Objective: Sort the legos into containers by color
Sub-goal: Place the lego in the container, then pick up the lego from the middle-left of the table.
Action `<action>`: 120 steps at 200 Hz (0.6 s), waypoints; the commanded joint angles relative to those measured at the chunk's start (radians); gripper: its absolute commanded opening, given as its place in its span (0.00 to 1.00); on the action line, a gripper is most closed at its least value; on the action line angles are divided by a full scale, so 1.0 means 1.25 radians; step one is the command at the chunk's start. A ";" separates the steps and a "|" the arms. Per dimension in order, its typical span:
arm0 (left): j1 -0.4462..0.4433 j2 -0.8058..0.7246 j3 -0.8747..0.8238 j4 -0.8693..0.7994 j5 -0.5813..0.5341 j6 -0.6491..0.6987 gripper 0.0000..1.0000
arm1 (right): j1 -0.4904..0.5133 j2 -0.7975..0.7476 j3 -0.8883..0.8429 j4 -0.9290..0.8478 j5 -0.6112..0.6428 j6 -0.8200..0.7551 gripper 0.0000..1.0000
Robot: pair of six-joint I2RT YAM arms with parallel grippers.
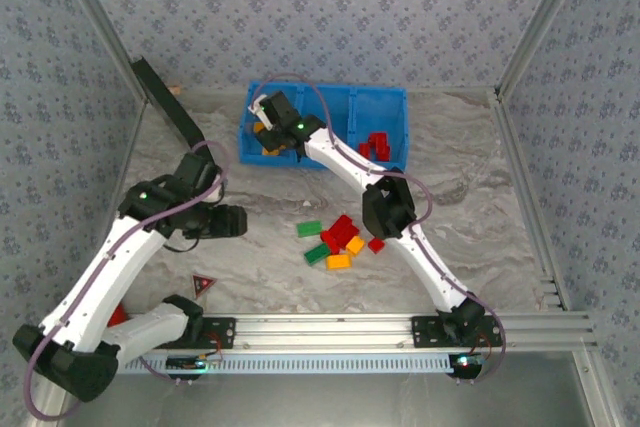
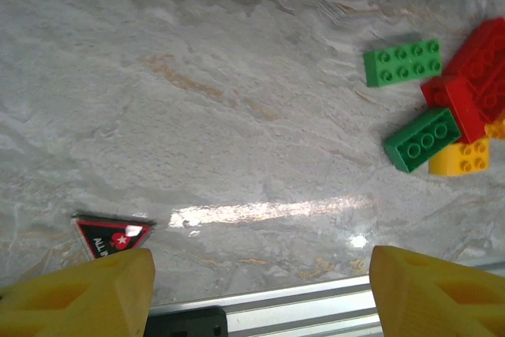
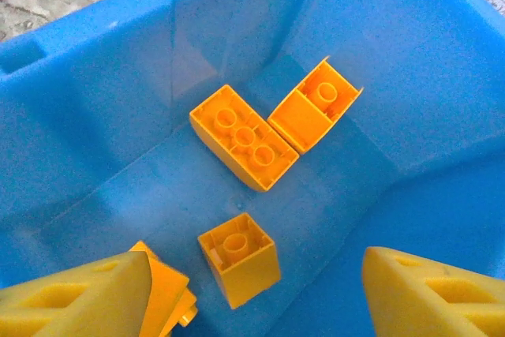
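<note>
Now my right gripper (image 3: pixel 254 293) hangs released over orange legos (image 3: pixel 243 138) in the bin (image 3: pixel 87 92); my left gripper (image 2: pixel 260 293) is released too. Legos judged light, rigid, slick: pinch the flat long sides.

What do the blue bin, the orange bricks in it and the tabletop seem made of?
Blue bin: moulded plastic, semi-gloss; smooth walls with soft sheen. Orange bricks: hard plastic, glossy; crisp moulded edges, hollow undersides with tubes. Tabletop: marble-patterned, polished; it mirrors a light streak, but stone or laminate cannot be told.
</note>
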 commanded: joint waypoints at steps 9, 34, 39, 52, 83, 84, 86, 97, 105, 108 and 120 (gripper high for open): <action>-0.153 0.068 -0.009 0.099 -0.003 0.003 0.72 | 0.003 -0.217 -0.152 0.013 -0.038 0.031 0.72; -0.294 0.162 -0.015 0.165 -0.005 0.036 0.72 | -0.001 -0.386 -0.316 0.012 -0.056 0.078 0.72; -0.312 0.182 -0.010 0.175 -0.001 0.037 0.72 | -0.003 -0.419 -0.349 0.010 -0.055 0.089 0.72; -0.362 0.227 0.003 0.200 0.012 0.040 0.72 | -0.007 -0.506 -0.439 0.004 -0.043 0.124 0.72; -0.459 0.321 0.028 0.253 0.028 0.079 0.72 | -0.045 -0.709 -0.656 -0.025 -0.020 0.232 0.72; -0.461 0.324 0.029 0.255 0.030 0.080 0.72 | -0.047 -0.715 -0.663 -0.026 -0.019 0.237 0.72; -0.465 0.331 0.030 0.258 0.034 0.083 0.72 | -0.050 -0.729 -0.678 -0.028 -0.018 0.245 0.72; -0.479 0.360 0.033 0.281 0.062 0.085 0.73 | -0.068 -0.802 -0.758 -0.034 -0.015 0.283 0.72; -0.487 0.379 0.033 0.294 0.082 0.081 0.72 | -0.083 -0.860 -0.813 -0.039 -0.014 0.304 0.72; -0.489 0.385 0.034 0.298 0.089 0.076 0.73 | -0.088 -0.881 -0.830 -0.042 -0.014 0.312 0.72; -0.492 0.411 0.037 0.302 0.103 0.058 0.72 | -0.111 -0.954 -0.893 -0.068 -0.014 0.341 0.72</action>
